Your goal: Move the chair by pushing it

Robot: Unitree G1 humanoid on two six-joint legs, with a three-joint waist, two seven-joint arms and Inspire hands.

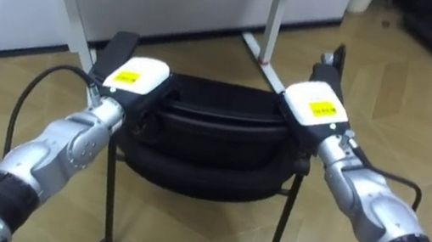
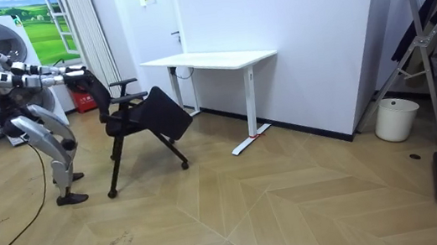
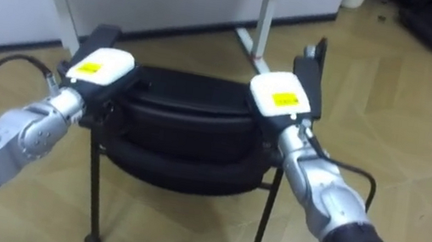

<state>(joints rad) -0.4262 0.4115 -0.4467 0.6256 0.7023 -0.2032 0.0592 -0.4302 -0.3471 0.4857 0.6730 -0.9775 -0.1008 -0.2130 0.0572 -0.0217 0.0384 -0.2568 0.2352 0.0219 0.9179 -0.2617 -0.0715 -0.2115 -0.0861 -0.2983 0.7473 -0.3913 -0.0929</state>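
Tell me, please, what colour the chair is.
The chair is black, clearest in the room view.

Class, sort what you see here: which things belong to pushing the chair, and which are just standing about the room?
Belong to the job: the black chair, the left hand and the right hand, both at the chair's back.
Just standing about: the white desk, the white bucket by the wall.

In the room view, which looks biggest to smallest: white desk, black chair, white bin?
Largest, too close to rank: white desk and black chair, which look about alike.
Smallest: white bin.
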